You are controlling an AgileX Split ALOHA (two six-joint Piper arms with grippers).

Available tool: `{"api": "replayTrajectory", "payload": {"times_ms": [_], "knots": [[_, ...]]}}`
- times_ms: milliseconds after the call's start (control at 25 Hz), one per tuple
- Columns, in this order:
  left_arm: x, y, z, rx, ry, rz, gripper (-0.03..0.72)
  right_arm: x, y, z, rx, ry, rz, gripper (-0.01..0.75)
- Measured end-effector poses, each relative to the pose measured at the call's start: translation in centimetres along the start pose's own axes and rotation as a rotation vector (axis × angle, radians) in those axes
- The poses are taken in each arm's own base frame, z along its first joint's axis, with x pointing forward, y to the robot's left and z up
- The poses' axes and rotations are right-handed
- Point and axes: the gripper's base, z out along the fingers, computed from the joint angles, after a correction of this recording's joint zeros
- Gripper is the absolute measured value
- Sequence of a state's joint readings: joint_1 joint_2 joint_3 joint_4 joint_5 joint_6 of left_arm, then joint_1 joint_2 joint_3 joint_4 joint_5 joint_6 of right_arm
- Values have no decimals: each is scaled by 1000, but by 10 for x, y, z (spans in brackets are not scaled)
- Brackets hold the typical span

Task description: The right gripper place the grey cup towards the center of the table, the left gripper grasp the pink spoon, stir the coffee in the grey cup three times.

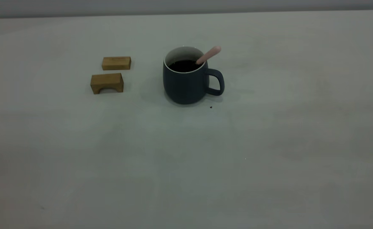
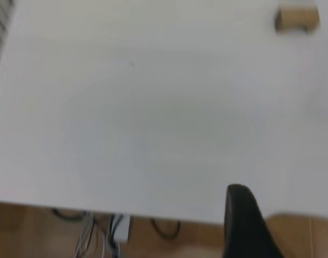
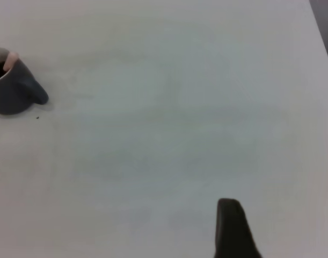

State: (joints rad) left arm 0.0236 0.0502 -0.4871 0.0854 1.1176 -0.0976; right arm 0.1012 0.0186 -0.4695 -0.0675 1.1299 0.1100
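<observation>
We see the grey cup (image 1: 186, 83) standing upright near the middle of the table (image 1: 269, 152), its loop handle turned toward the right arm's side. Inside it the coffee (image 1: 184, 65) shows as a dark disc against the white wall. The pink spoon (image 1: 209, 54) stands in the cup, its bowl down in the coffee and out of sight, its pale handle leaning on the rim just above the loop handle and poking out past it.

Neither arm shows in the exterior view. From the right wrist camera, only one dark finger (image 3: 233, 228) of the right gripper appears, hanging over bare table, though its fingers are apart. The cup (image 3: 12, 88) sits well away from that gripper, ahead of it and off to one side, handle facing it, with the spoon's pink tip (image 3: 11, 60) just visible at the rim and a tiny dark speck (image 3: 37, 117) on the table beside the cup.

From the left wrist camera, the left gripper (image 2: 284, 226) hangs over the table's near edge, its two dark fingers apart with nothing between them. Far ahead of it lies an arched wooden block (image 2: 297, 19). In the exterior view, that arched wooden block (image 1: 107, 83) and a plain wooden block (image 1: 116, 63) rest near each other, apart from the cup, on the left arm's side.
</observation>
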Motion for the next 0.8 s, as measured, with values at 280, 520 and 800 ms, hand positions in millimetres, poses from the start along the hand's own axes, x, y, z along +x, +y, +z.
{"api": "replayTrajectory", "payload": {"times_ms": [280, 520, 800], "knots": [[8, 1, -6, -3, -58, -6, 451, 0, 0, 0, 0, 0, 0, 493], [8, 1, -6, -3, -58, -7, 451, 0, 0, 0, 0, 0, 0, 493], [8, 1, -6, -3, -58, -4, 451, 0, 0, 0, 0, 0, 0, 493]]}}
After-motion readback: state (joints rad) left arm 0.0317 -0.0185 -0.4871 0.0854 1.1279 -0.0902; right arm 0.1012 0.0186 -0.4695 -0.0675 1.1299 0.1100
